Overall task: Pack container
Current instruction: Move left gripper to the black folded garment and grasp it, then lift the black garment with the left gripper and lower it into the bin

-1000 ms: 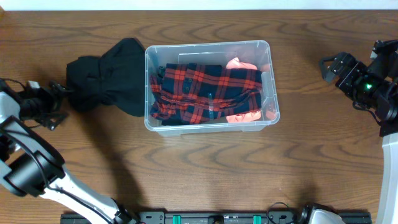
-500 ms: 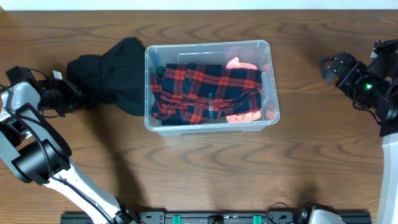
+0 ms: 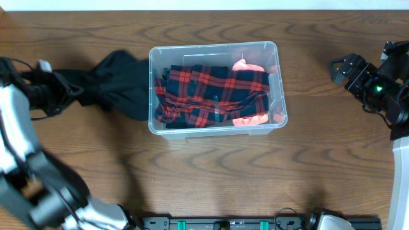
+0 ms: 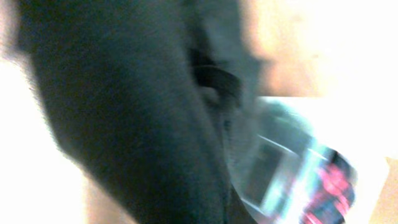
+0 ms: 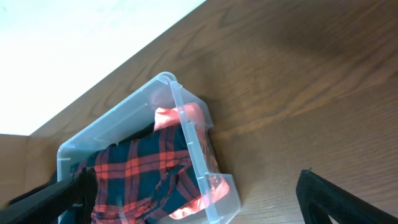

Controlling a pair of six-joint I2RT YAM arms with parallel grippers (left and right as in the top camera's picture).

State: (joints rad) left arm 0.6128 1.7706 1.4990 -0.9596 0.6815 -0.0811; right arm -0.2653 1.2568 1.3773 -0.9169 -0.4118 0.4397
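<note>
Overhead: container (image 3: 215, 46) near table (image 3: 211, 172) centre, open top up, long axis 9–3 o'clock. Inside were plaid cloth (image 3: 204, 92) and pink cloth (image 3: 246, 66), pink toward 3 o'clock end. Black cloth (image 3: 121, 86) lay at 9 o'clock, touching wall, stretched toward left gripper (image 3: 57, 92); claw shut on cloth's end. Left wrist view: blur, black cloth filling frame, container at 4 o'clock. Right gripper (image 3: 337, 70) at 3 o'clock, well apart, fingers spread, empty. Its wrist view also showed pink cloth against end wall.
</note>
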